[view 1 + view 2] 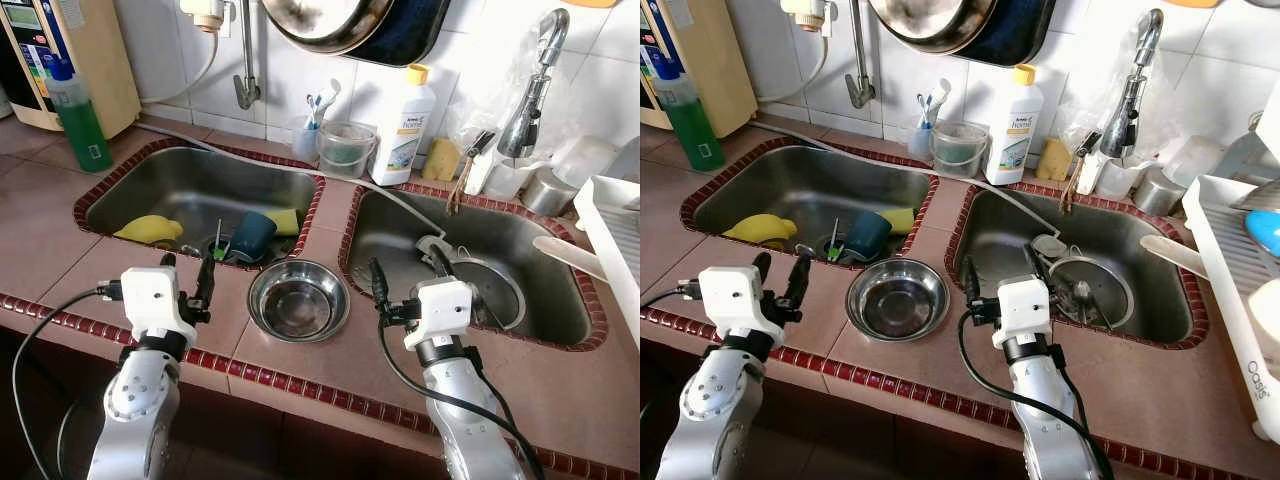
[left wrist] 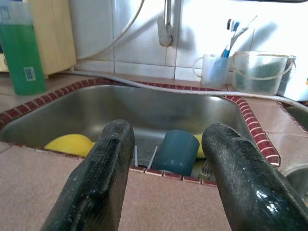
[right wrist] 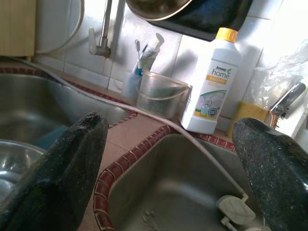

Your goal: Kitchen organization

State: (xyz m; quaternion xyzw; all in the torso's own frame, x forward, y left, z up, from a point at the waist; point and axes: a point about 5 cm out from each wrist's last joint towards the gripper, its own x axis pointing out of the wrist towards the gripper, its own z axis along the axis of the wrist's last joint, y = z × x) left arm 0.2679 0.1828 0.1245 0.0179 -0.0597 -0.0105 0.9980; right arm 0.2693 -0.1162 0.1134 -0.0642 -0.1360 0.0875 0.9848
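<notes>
A steel bowl (image 1: 298, 298) sits empty on the tiled counter between two sinks. The left sink (image 1: 130, 180) holds a dark blue cup (image 1: 252, 236), a fork and yellow items (image 1: 148, 229). A round metal piece (image 1: 492, 288) and a white stopper lie in the right sink (image 1: 400, 235). My left gripper (image 1: 190, 272) hovers open over the counter at the left sink's front rim, left of the bowl, holding nothing. In the left wrist view the blue cup (image 2: 175, 151) lies ahead between the fingers. My right gripper (image 1: 408, 274) is open and holds nothing at the right sink's front left corner, right of the bowl.
A grey hose (image 1: 250, 155) runs across both sinks. Along the back wall stand a green bottle (image 1: 78, 110), a toothbrush cup (image 1: 306, 138), a clear tub (image 1: 346, 150) and a white detergent bottle (image 1: 402, 125). A faucet (image 1: 530, 90) and a white dish rack (image 1: 620, 230) are at the right.
</notes>
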